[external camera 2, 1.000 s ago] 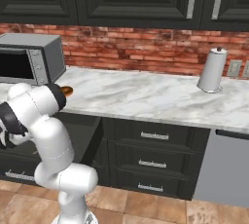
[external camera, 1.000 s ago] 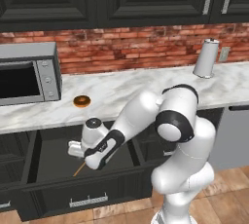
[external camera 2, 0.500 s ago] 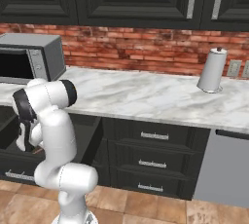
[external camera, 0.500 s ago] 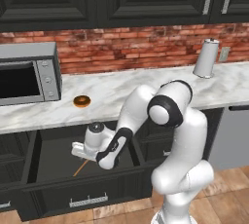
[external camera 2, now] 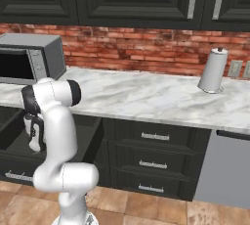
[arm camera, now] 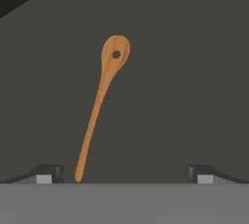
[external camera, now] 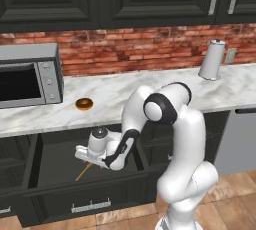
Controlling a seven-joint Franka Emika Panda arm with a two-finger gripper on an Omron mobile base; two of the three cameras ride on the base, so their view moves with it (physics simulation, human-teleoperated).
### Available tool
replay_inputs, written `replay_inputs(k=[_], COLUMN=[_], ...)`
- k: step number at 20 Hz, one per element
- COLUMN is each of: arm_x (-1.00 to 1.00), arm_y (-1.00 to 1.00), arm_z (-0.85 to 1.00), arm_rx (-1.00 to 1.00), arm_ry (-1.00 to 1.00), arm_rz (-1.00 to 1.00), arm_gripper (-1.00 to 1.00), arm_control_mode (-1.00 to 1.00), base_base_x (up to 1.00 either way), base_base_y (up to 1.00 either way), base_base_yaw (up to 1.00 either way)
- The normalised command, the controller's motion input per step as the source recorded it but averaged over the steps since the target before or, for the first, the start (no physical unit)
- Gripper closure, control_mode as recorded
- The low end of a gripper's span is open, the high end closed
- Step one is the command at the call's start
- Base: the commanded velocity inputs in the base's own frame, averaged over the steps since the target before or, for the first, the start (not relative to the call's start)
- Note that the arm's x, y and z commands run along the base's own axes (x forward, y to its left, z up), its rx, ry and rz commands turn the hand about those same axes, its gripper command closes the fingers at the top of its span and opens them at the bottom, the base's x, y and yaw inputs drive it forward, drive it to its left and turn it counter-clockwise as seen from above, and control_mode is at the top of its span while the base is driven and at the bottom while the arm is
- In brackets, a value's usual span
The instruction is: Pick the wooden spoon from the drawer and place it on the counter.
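Lowered farther into the drawer (external camera: 55,154), the wide-spread tool (arm camera: 124,172) hides the bowl end of the wooden spoon (external camera: 82,171).

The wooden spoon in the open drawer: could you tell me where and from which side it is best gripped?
Probably the middle of the handle, from straight above. The wooden spoon lies flat on the drawer floor, so only its thin sides are free. The open gripper should shift toward the handle, fingers either side of it; the wider bowl is harder to pinch.
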Motion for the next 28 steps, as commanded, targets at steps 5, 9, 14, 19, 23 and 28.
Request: replay_inputs(k=[5, 9, 14, 19, 23, 28], arm_x=[0.46, 0.37, 0.4, 0.19, 0.18, 0.11], arm_y=[0.2, 0.22, 0.17, 0.04, 0.0, 0.0], arm_z=[-0.15, -0.18, -0.19, -0.25, -0.35, -0.31], arm_rx=[-0.03, -0.04, -0.02, 0.0, 0.0, 0.0], arm_ry=[0.0, 0.0, 0.0, 0.0, 0.0, 0.0], arm_rz=[0.0, 0.0, 0.0, -0.01, -0.01, 0.0], arm_gripper=[-1.0, -1.0, -1.0, -1.0, -1.0, -1.0], arm_control_mode=[-1.0, -1.0, -1.0, -1.0, -1.0, -1.0], base_base_x=[0.0, 0.0, 0.0, 0.0, 0.0, 0.0], base_base_y=[0.0, 0.0, 0.0, 0.0, 0.0, 0.0], base_base_yaw=[0.0, 0.0, 0.0, 0.0, 0.0, 0.0])
